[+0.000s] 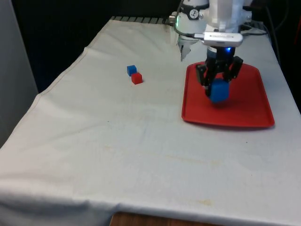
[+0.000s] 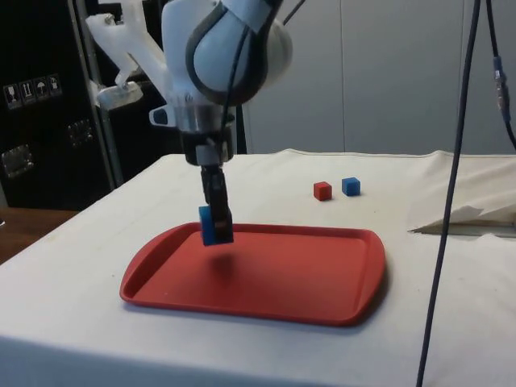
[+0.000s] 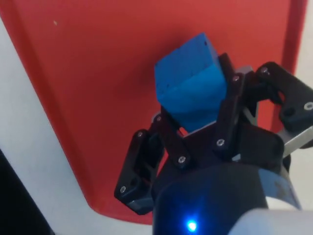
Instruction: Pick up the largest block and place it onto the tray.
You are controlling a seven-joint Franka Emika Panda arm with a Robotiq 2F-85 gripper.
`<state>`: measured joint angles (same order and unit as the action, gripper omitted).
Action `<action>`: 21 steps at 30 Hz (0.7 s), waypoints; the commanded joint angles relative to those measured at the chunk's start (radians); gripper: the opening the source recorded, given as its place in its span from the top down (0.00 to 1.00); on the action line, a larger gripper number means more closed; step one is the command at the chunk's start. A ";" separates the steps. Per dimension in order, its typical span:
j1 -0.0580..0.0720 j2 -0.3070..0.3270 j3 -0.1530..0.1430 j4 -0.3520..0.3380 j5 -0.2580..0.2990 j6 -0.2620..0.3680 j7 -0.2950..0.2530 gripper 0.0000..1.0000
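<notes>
Hand (image 1: 218,84) clamped on big blue block (image 1: 219,90), tilted, just above tray (image 1: 256,113) beneath; looks light, rigid, slick-faced—grip opposite flat faces.

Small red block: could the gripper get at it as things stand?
Probably not right away: the gripper is shut on the large blue block over the tray. The small red block sits uncovered beside a small blue block.

the white arm (image 2: 226,48) points straight down, its gripper (image 1: 219,87) jaws clamped on a load, held aloft.
</notes>
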<state>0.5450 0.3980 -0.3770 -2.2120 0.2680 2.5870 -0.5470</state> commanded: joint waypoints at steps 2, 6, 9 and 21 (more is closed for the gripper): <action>0.010 0.024 0.008 0.001 -0.006 0.031 0.021 1.00; 0.008 0.046 0.026 0.006 -0.003 0.050 0.027 1.00; 0.004 0.080 0.048 0.016 0.001 0.076 0.030 1.00; -0.010 0.107 0.073 0.027 0.023 0.103 0.021 0.65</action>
<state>0.5460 0.4860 -0.3240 -2.1900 0.2680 2.6630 -0.5160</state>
